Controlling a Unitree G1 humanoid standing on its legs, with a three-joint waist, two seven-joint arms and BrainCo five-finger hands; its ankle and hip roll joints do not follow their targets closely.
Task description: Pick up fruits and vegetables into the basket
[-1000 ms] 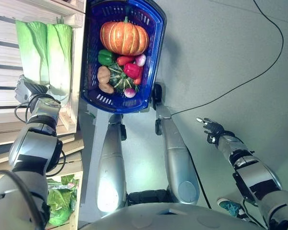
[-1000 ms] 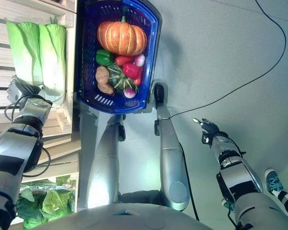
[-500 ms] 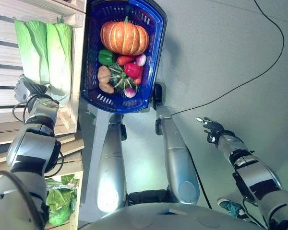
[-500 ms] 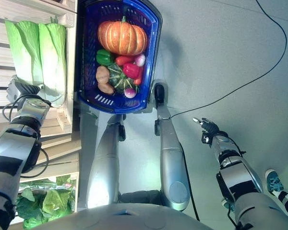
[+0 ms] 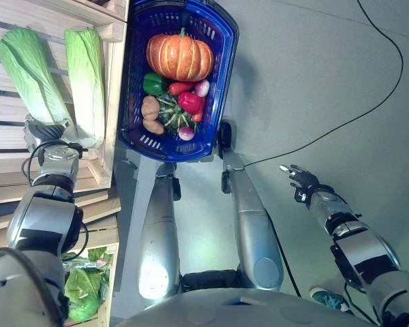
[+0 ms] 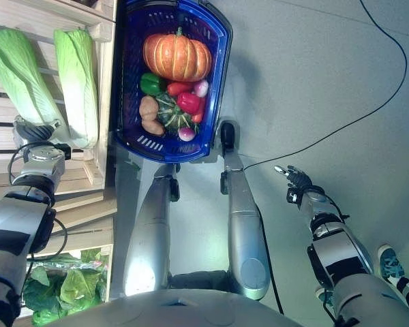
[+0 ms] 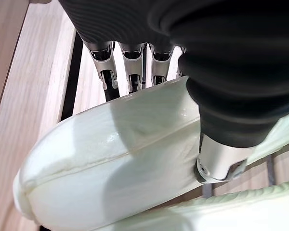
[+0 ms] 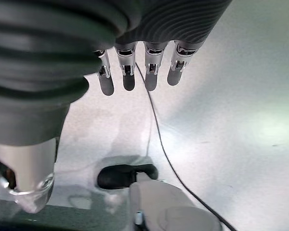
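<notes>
Pale green cabbage (image 5: 28, 75): a long napa cabbage lies tilted on the slats of the wooden crate (image 5: 112, 102), its white stem end at the left hand; a second cabbage (image 5: 87, 85) lies just beside it, against the crate's side wall.
Left hand (image 5: 44, 131): closed round the white stem end of the tilted cabbage; in the left wrist view the fingers (image 7: 130, 72) reach over its far side and the thumb (image 7: 221, 159) presses the near side.
Right hand (image 5: 296, 175): idle, held out over the grey floor well away from the work, fingers relaxed and holding nothing.
Step in hand: the grasp on the cabbage looks made, so I judge the lift out of the crate is the step now.
Next move: it calls for raising the stem end clear of the slats, carrying the long head over the crate's side wall and across to the blue basket (image 5: 221, 82), which stands just beside the crate.
Basket contents: an orange pumpkin (image 5: 180, 57) at the far end; nearer, a green pepper (image 5: 153, 84), a red pepper (image 5: 189, 101), a potato (image 5: 150, 107), a dark green squash (image 5: 169, 114) and small radishes.
In the way: the crate wall between cabbage and basket; the basket is already well filled, so the cabbage will likely have to lie on top of the load.
Risk: held by one end only, the leafy end may droop or drag on the neighbouring cabbage.
Below: leafy greens (image 5: 82, 289) sit in a lower crate.
</notes>
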